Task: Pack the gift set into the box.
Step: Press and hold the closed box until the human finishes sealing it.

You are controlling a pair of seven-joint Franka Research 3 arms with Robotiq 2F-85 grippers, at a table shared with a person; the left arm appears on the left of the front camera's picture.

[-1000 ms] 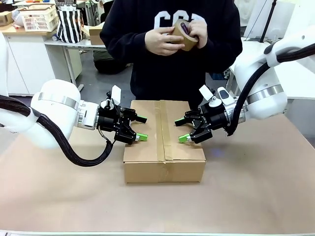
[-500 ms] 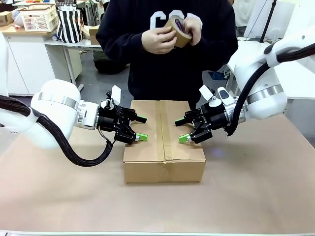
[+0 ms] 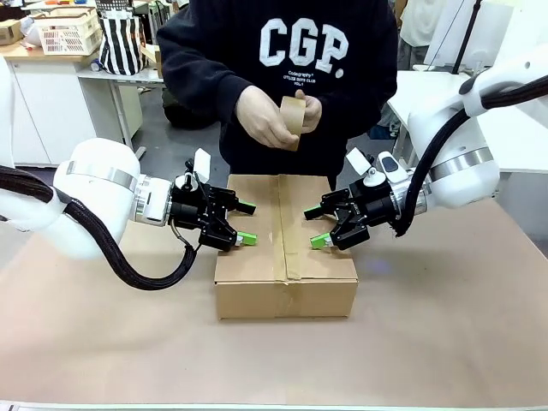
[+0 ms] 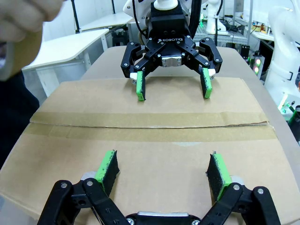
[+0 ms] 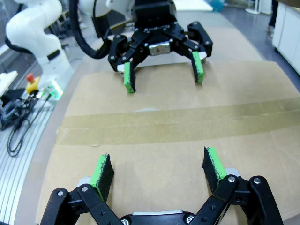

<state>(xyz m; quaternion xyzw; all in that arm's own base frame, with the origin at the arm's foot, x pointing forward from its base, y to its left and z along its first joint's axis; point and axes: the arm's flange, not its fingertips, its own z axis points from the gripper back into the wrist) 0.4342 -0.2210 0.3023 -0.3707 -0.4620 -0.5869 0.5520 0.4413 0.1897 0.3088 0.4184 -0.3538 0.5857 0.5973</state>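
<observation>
The person's hands (image 3: 278, 116) have lowered the brown tape roll (image 3: 293, 113) toward the taped brown cardboard box (image 3: 285, 248). Both grippers, left (image 3: 246, 223) and right (image 3: 313, 227), hover with jaws spread, empty. Probably another strip follows.

Table (image 3: 445, 342): brown, matte top, possibly paper- or board-covered; hard to tell from the front view. One item rests directly on it: the box (image 3: 285, 257), flaps closed, tape strip along the top seam running 12 to 6 o'clock, at table centre.
</observation>
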